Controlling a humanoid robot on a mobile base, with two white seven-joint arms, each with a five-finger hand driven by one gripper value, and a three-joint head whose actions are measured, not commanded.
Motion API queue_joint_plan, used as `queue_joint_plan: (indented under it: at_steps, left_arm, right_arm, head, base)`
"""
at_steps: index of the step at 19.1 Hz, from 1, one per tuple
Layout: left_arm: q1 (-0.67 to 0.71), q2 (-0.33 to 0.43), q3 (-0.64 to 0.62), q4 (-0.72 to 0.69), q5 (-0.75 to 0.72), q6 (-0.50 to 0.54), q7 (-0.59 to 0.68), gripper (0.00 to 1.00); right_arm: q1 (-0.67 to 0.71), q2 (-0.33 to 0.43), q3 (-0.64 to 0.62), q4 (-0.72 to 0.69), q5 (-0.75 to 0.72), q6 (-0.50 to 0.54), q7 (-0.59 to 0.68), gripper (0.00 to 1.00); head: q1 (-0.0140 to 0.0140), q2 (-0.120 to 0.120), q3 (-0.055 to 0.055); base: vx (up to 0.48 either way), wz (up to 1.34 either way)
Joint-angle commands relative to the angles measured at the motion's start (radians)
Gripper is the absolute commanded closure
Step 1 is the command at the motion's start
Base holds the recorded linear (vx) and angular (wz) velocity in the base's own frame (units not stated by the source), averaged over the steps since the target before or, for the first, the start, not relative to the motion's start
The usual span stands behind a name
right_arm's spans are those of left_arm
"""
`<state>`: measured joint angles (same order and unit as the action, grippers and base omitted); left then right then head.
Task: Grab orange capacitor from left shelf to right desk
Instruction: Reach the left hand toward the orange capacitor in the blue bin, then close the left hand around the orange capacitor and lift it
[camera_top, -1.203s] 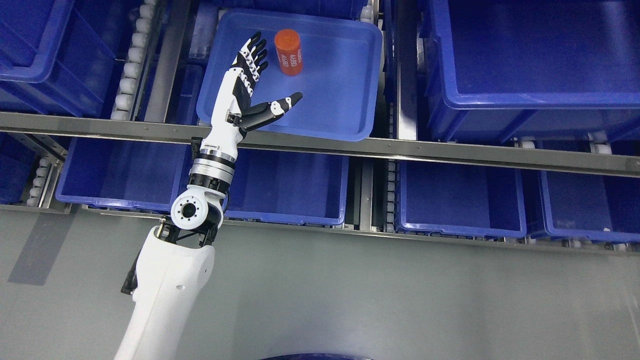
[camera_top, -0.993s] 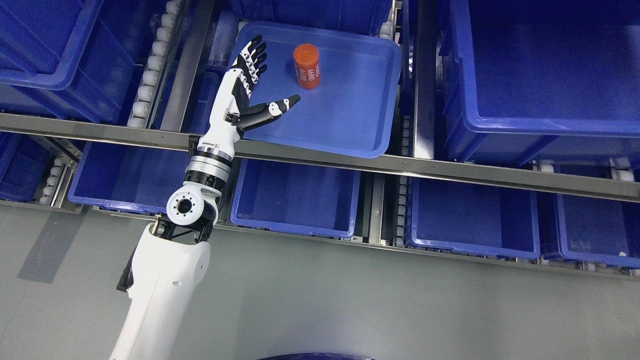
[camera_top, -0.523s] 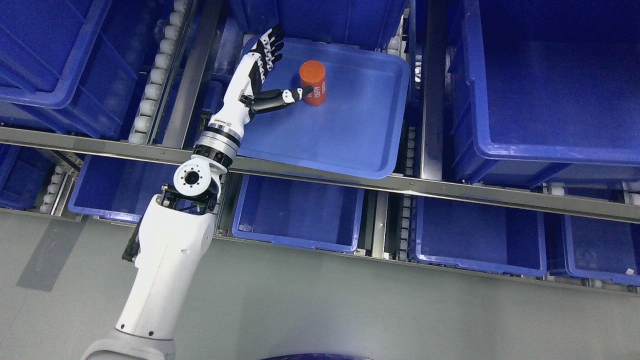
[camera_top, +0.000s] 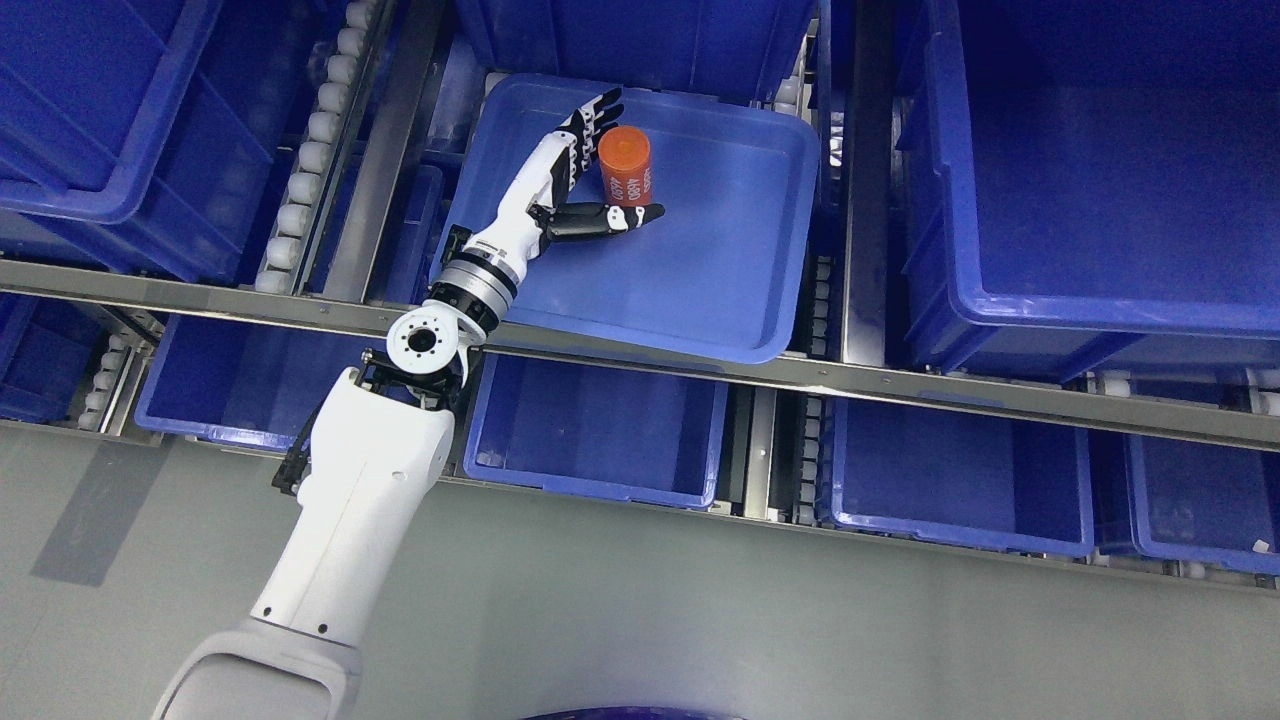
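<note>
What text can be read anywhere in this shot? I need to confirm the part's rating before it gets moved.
"4680": white print running down the side of the orange capacitor, standing in the blue tray beside the open left hand.
A second white line beside it: too blurred to read.
Bins, shelf rails and floor: no readable print.

This looks like a warehouse or factory parts store: tiered metal racking (camera_top: 640, 350) with white roller tracks (camera_top: 310, 130) carries rows of blue plastic bins (camera_top: 1050, 310) and a shallow blue tray (camera_top: 700, 290), above a plain grey floor (camera_top: 700, 620), probably sealed concrete.
</note>
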<state>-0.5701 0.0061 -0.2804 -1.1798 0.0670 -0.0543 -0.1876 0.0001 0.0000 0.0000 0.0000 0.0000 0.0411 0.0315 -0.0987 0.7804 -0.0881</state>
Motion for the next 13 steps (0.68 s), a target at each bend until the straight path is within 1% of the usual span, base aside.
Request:
queue_joint_plan:
  at_steps: [1, 3, 4, 6, 7, 10, 13]
  left_arm:
    - [-0.074, 0.011, -0.071, 0.198, -0.003, -0.004, -0.003, 0.05]
    - [-0.089, 0.011, -0.071, 0.213, -0.003, -0.006, -0.003, 0.08]
    - [-0.093, 0.011, -0.071, 0.215, -0.003, -0.006, -0.004, 0.11]
    - [-0.094, 0.011, -0.072, 0.215, -0.001, -0.007, -0.004, 0.19]
    - [-0.094, 0.011, -0.072, 0.215, 0.002, -0.015, -0.006, 0.26]
    - [-0.094, 0.011, -0.071, 0.224, 0.017, -0.116, -0.004, 0.56]
    - [-0.091, 0.011, -0.071, 0.244, 0.057, -0.159, -0.004, 0.73]
  right_arm:
    - [-0.002, -0.017, -0.011, -0.034, 0.005, 0.0, 0.001, 0.0]
    - [-0.002, -0.017, -0.011, -0.034, 0.005, 0.0, 0.001, 0.0]
    - [-0.002, -0.017, -0.011, -0.034, 0.005, 0.0, 0.001, 0.0]
    - [-0.002, -0.017, -0.011, -0.034, 0.005, 0.0, 0.001, 0.0]
    - [-0.002, -0.017, -0.011, -0.034, 0.005, 0.0, 0.001, 0.0]
    - [-0.002, -0.017, -0.011, -0.034, 0.005, 0.0, 0.001, 0.0]
    - [-0.002, -0.017, -0.011, -0.034, 0.005, 0.0, 0.001, 0.0]
  head:
    - [0.0, 0.0, 0.0]
    - [0.0, 0.0, 0.0]
    - [0.0, 0.0, 0.0]
    - [0.0, 0.0, 0.0]
    - [0.0, 0.0, 0.0]
    - [0.0, 0.0, 0.0]
    - [0.0, 0.0, 0.0]
  base:
    - [0.0, 0.0]
    - [0.0, 0.0]
    - [0.0, 0.0]
    - [0.0, 0.0]
    - [0.0, 0.0]
    - [0.0, 0.0]
    - [0.0, 0.0]
